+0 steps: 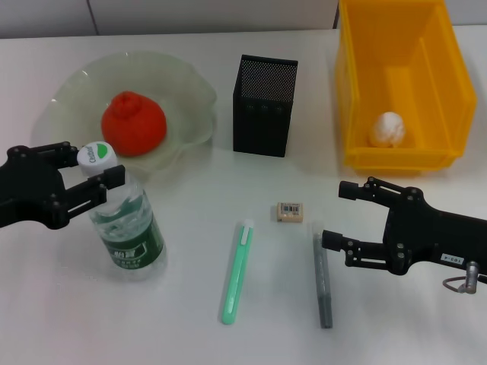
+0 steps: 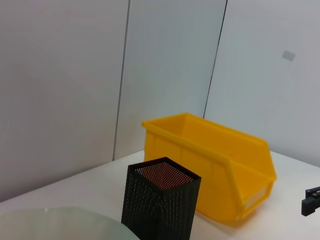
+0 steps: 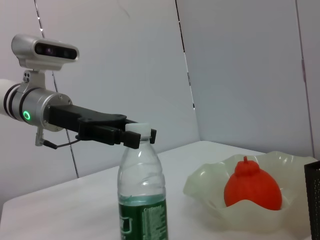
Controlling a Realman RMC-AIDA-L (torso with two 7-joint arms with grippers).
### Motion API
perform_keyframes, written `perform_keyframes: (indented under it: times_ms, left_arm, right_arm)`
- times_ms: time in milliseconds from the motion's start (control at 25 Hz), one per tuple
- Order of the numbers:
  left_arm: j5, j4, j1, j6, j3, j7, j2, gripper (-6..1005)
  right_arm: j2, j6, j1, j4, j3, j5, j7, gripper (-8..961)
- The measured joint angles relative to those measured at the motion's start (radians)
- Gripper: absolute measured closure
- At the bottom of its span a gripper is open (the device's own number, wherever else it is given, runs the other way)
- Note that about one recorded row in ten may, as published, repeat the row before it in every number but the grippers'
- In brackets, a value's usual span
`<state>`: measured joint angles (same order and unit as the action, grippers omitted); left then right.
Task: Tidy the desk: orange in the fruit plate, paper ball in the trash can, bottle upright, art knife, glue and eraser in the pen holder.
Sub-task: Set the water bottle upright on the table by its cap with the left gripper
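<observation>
Orange in fruit plate; paper ball in trash can; pen holder contents unclear; left gripper's jaws on the bottle's neck, right gripper's jaws spread.

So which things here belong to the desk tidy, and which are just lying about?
Belong to the job:
orange in the fruit plate
paper ball in the trash can
bottle, upright, left hand at its neck
eraser
green art knife
grey glue, by the right hand
pen holder

Just lying about:
nothing visible

The head view looks steeply down on the counter. The left wrist view faces low toward the holder and bin, at the head view's 12 and 1 o'clock. The right wrist view shares the bottle and plate.
</observation>
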<state>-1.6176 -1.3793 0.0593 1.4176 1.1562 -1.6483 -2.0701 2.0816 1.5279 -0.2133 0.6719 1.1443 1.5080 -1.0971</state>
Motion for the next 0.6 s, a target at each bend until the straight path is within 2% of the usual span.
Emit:
perform_keyframes:
  times_ms: [320, 600]
  left_arm:
    - [0.002, -0.016, 0.0, 0.004, -0.012, 0.027, 0.001, 555]
    - [0.006, -0.001, -0.002, -0.005, -0.013, 0.13, -0.004, 555]
  right_arm:
    - [0.0, 0.0, 0.0, 0.0, 0.0, 0.0, -0.003, 111]
    - [0.0, 0.002, 0.0, 0.0, 0.0, 0.0, -0.003, 110]
